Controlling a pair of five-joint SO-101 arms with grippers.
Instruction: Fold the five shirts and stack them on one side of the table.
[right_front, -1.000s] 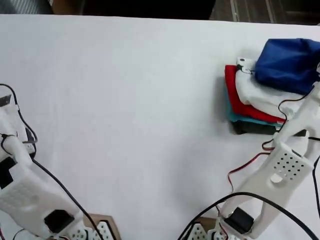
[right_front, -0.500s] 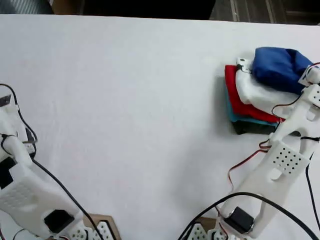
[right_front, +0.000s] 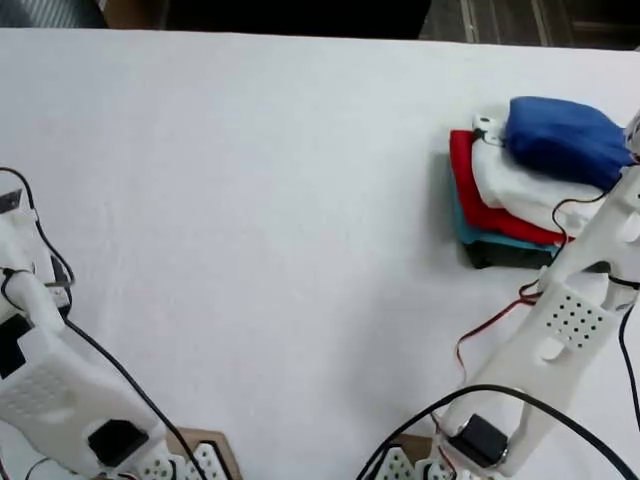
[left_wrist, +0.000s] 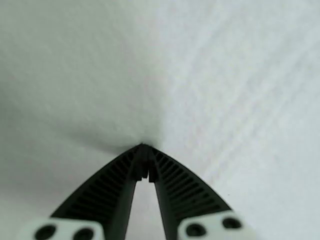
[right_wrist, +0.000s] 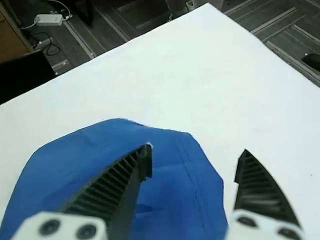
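Fabric is the working material here: judged light, soft and limp, it sags and unfolds if lifted by a single layer. Five folded shirts lie stacked on the white cloth-covered table (right_front: 250, 200), close to its right edge and toward the far side. From the bottom up they are a dark shirt (right_front: 505, 257), a teal shirt (right_front: 490, 238), a red shirt (right_front: 475, 205), a white shirt (right_front: 520, 190) and a rumpled royal-blue shirt (right_front: 565, 135), which sits as a loose mound rather than a flat fold.

The right gripper (right_wrist: 196, 150) hangs just above the blue shirt with its jaws spread wide, holding nothing. The left gripper (left_wrist: 145, 160) sits near the table's left edge, jaws closed together and empty, tips pointing down at the covering.

To flatten or square the blue shirt, pinch a folded edge through all its layers, not the raised middle. The stack below probably shifts under sideways drag.
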